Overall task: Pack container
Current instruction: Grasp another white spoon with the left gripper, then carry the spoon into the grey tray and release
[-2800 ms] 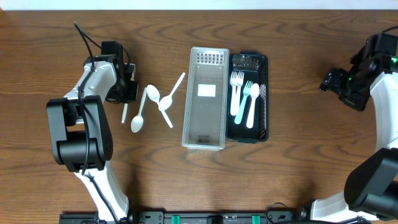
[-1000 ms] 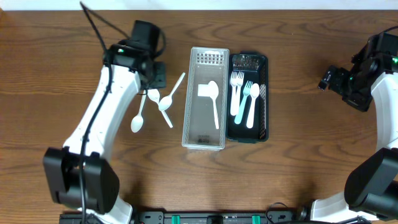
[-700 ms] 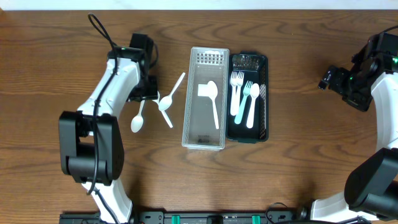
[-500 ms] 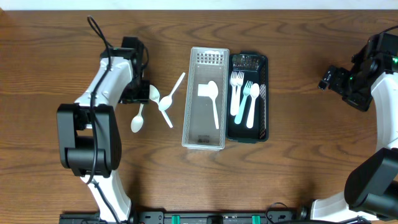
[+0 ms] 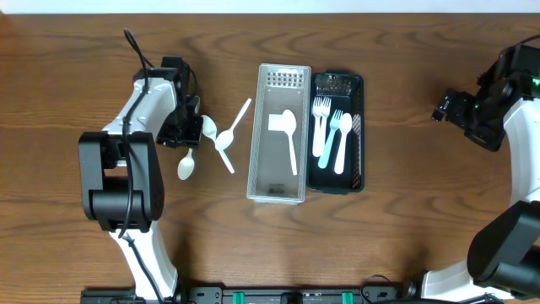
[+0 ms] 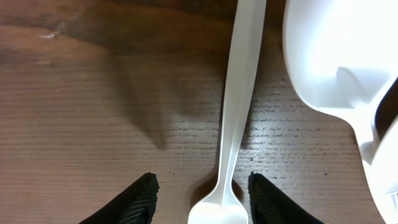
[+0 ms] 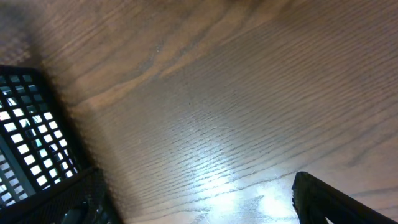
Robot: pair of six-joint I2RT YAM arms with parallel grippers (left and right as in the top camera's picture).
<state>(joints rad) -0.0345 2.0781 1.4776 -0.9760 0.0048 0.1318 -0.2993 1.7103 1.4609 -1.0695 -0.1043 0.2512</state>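
Note:
A clear plastic container (image 5: 263,173) stands mid-table with one white spoon (image 5: 289,137) inside. Three white spoons lie left of it; the nearest to my left gripper (image 5: 181,133) has its bowl at the front (image 5: 186,167). In the left wrist view my left gripper (image 6: 202,186) is open and low over the table. Its fingers straddle that spoon's handle (image 6: 239,93) near the bowl, not touching it. A second spoon's bowl (image 6: 333,56) lies close on the right. My right gripper (image 5: 447,108) is open and empty over bare wood at the far right (image 7: 199,202).
A black mesh tray (image 5: 358,127) holding three forks, one pale blue, sits against the container's right side; its corner also shows in the right wrist view (image 7: 28,140). The other two spoons (image 5: 224,139) cross each other between my left gripper and the container.
A spoon now lies in the container, which was empty 2.8 s ago. My left arm has swung back left and come down over the spoons. The right arm has not moved.

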